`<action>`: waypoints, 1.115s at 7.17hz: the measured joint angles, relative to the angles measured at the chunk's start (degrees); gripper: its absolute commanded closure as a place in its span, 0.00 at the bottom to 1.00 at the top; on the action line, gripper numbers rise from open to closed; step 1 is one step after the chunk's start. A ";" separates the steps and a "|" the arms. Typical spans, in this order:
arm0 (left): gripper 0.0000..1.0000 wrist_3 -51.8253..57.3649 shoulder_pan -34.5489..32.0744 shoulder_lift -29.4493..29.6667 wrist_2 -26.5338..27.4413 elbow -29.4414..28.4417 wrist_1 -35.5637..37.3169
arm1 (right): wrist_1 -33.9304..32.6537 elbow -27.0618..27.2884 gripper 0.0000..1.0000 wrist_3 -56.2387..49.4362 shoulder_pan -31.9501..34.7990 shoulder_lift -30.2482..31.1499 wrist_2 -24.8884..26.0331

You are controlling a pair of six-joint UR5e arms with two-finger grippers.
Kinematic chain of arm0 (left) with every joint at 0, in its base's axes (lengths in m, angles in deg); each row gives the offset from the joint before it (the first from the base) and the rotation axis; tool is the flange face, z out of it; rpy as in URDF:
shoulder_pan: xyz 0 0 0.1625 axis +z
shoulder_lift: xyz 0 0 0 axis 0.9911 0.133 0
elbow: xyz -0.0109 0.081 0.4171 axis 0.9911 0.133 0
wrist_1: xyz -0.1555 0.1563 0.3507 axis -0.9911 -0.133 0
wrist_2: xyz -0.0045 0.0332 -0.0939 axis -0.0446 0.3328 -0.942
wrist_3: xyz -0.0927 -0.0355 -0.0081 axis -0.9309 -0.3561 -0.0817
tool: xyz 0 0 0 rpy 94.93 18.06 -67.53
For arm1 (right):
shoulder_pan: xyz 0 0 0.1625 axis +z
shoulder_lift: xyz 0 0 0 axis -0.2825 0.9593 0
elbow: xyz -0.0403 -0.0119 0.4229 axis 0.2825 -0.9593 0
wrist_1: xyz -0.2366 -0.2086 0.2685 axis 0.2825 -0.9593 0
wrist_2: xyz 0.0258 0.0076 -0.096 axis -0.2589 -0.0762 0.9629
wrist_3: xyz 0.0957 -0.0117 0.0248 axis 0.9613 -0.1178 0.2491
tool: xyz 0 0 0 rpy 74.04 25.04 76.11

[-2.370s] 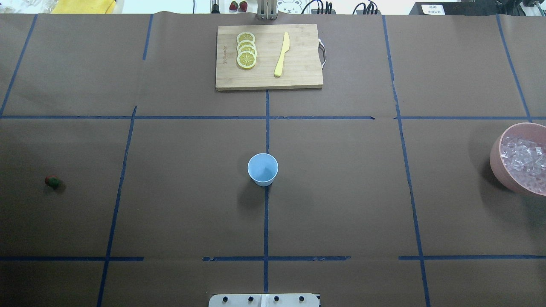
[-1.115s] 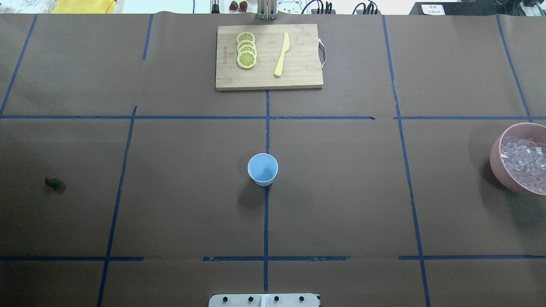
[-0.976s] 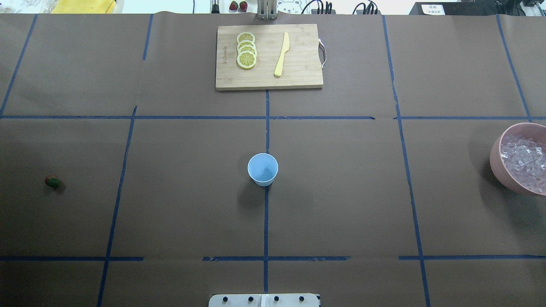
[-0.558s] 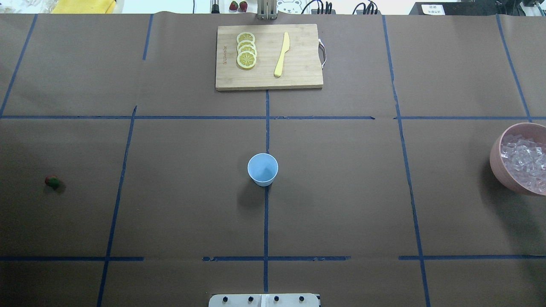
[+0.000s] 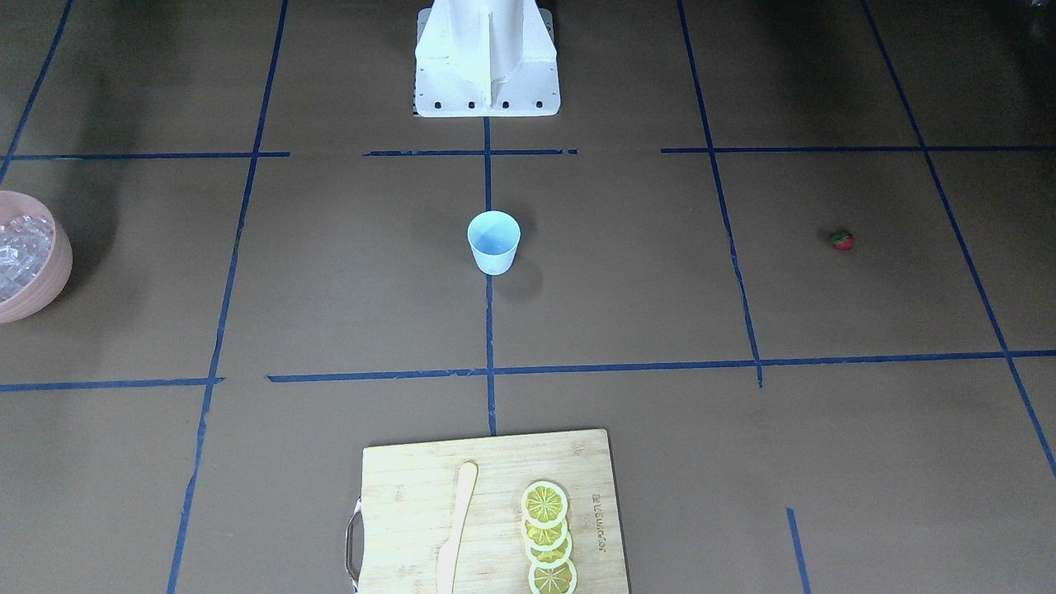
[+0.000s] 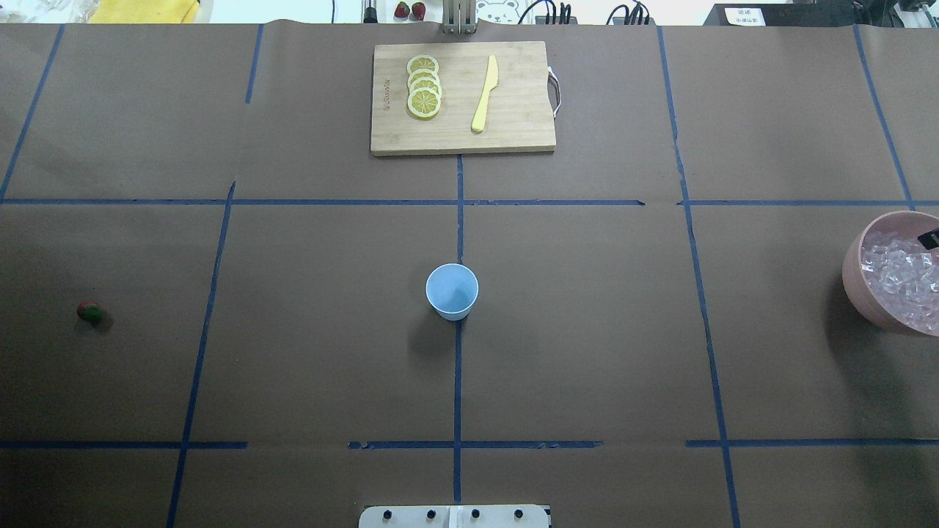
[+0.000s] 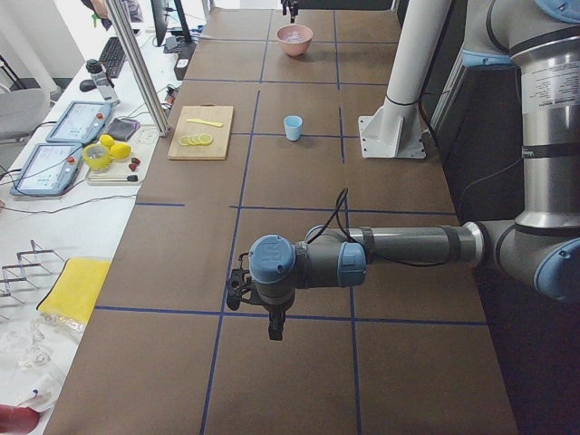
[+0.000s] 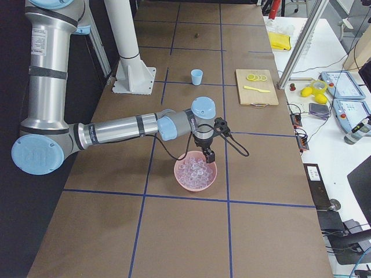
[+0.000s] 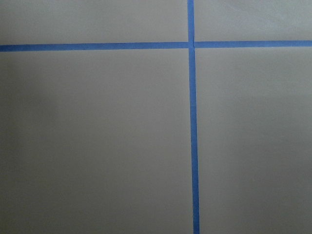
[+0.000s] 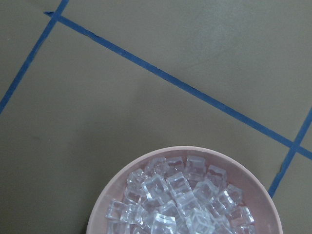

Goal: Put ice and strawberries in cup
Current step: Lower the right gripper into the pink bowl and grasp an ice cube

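Note:
The pale blue cup stands upright and empty at the table's middle, also in the front view. The strawberry lies alone at the far left. The ice fills a pink bowl at the right edge. My right gripper hangs just above the bowl's ice; only a dark tip shows overhead, and I cannot tell if it is open. The right wrist view shows the ice close below. My left gripper hangs over bare table beyond the overhead view's left edge; I cannot tell its state.
A wooden cutting board with lemon slices and a yellow knife lies at the far side, behind the cup. The robot's white base stands at the near edge. Blue tape lines cross the brown table cover.
A dark tip of my right gripper has come into the overhead view above the bowl's ice at the right edge. The cup, strawberry and board have not moved.

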 measured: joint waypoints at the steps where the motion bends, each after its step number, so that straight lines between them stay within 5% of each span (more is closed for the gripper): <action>1: 0.00 0.00 0.01 0.01 0.00 -0.04 0.00 | 0.86 -0.24 0.02 -0.19 -2.15 -0.52 1.91; 5: 0.00 0.00 0.02 -0.07 0.01 -0.07 0.00 | 7.97 -2.96 0.02 -6.88 -4.75 -0.27 4.37; 8: 0.00 0.00 0.02 -0.14 0.00 -0.07 0.00 | 9.56 -3.53 0.02 -23.27 -5.37 1.46 4.45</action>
